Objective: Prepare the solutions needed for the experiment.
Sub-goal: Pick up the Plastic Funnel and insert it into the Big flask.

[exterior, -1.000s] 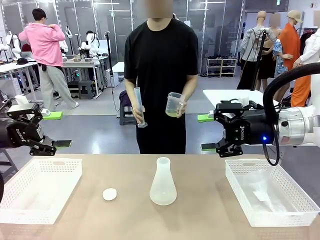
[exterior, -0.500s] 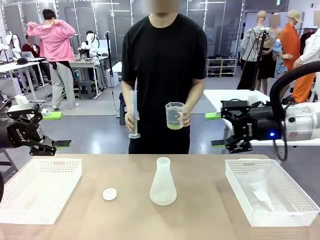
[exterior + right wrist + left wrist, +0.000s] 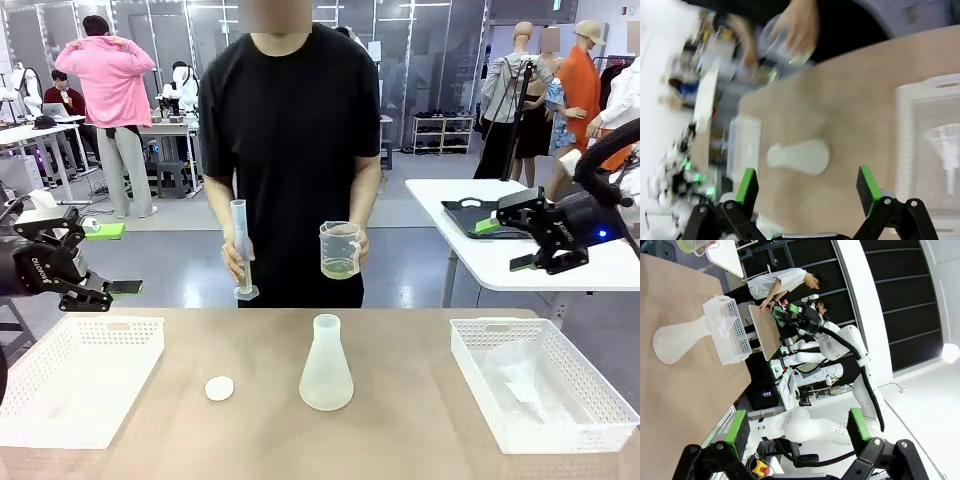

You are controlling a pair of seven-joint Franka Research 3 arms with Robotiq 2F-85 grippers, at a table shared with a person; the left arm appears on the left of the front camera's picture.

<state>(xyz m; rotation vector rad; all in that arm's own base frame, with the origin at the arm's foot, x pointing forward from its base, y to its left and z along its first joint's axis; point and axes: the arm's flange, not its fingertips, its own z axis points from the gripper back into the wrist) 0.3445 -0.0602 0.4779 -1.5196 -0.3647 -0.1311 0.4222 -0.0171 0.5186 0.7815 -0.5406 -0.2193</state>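
The solutions (image 3: pixel 339 268) are a little pale yellow-green liquid in a clear beaker (image 3: pixel 339 248) held by the person at the far side of the table. The person's other hand holds a graduated cylinder (image 3: pixel 240 248) upright. A translucent conical flask (image 3: pixel 326 365) stands mid-table, and it also shows in the wrist views as the flask (image 3: pixel 677 340) and the flask (image 3: pixel 800 156). My left gripper (image 3: pixel 115 260) hovers open above the left basket. My right gripper (image 3: pixel 503 244) hangs open high at the right, well back from the flask. Nothing sits between my left fingers (image 3: pixel 736 427) or my right fingers (image 3: pixel 866 187).
A small white round cap (image 3: pixel 219 388) lies left of the flask. White mesh baskets stand at the table's left (image 3: pixel 110 323) and right (image 3: pixel 500 325). The right basket (image 3: pixel 912 115) holds a funnel (image 3: pixel 945 145) and plastic wrapping.
The person has stepped up to the table's far edge with the beaker and cylinder. My right arm has drawn back to the right. My left arm has stayed still.
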